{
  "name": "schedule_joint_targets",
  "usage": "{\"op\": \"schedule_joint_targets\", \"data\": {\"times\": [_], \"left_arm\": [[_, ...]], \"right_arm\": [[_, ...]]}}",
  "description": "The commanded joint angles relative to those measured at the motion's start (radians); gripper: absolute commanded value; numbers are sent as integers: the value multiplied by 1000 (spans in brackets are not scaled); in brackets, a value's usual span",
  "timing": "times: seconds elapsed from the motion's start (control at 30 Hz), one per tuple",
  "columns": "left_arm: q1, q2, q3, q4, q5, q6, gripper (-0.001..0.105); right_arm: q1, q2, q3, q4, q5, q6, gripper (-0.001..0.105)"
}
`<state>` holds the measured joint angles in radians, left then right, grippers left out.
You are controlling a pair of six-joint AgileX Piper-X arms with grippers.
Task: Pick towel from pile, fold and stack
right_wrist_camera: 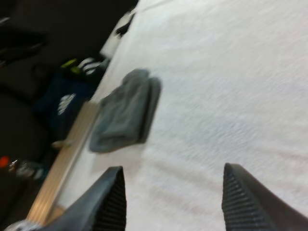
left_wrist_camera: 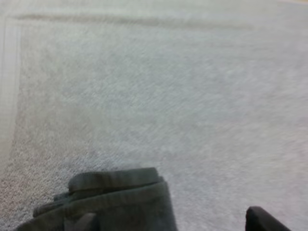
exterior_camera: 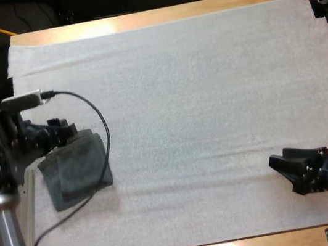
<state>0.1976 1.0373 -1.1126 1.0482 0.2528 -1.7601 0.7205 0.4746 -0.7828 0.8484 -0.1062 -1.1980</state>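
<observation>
Nearest the high camera, my left arm (exterior_camera: 8, 241) is standing at the lower left corner, and the left gripper (exterior_camera: 65, 131) is hovering at the far edge of the towel (exterior_camera: 79, 167). That towel is lying folded into a rough rectangle at the left edge of the mat (exterior_camera: 197, 93), well apart from the right gripper (exterior_camera: 284, 169), which is waiting high over the near right part of the mat. I am judging the towel light, soft and limp. It is likely to sag and unfold if lifted by one layer, so I am favouring a pinch across the whole thickness at a folded edge or corner.

From the left wrist, the towel (left_wrist_camera: 120, 202) is showing stacked folds, its thick rounded edge facing the open mat (left_wrist_camera: 183, 96). The left gripper (left_wrist_camera: 171, 219) is standing wide. One finger (left_wrist_camera: 84, 221) is up off the cloth, and the other is standing clear beside the towel's side edge. It is gripping nothing.

From the right wrist, the right gripper (right_wrist_camera: 178, 202) is spreading wide over bare mat (right_wrist_camera: 231, 86), holding and touching nothing, with the towel (right_wrist_camera: 125, 113) lying far off near the edge of the table (right_wrist_camera: 62, 168).
</observation>
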Motion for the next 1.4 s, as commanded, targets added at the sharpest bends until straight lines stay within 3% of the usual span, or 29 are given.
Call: {"op": "schedule_joint_targets", "data": {"times": [0.0, 0.37, 0.57, 0.87, 1.13, 1.37], "left_arm": [[-2, -37, -6, 16, 25, -7, 59], [-157, -218, -6, 62, 44, -11, 59], [-243, -245, -6, 105, 44, -2, 59], [-276, -248, -6, 147, 42, 41, 59], [-276, -248, -6, 158, 5, 61, 59], [-276, -248, -6, 158, 5, 125, 59]], "right_arm": [[4, 20, -3, -10, 24, -38, 45], [4, 231, -3, -113, 27, -220, 45], [-15, 312, -3, -183, 183, -241, 45], [-291, 335, -6, -172, 176, -243, 45], [-593, 318, -9, -94, 54, -320, 45], [-721, 260, -9, -12, 60, -430, 44]]}}
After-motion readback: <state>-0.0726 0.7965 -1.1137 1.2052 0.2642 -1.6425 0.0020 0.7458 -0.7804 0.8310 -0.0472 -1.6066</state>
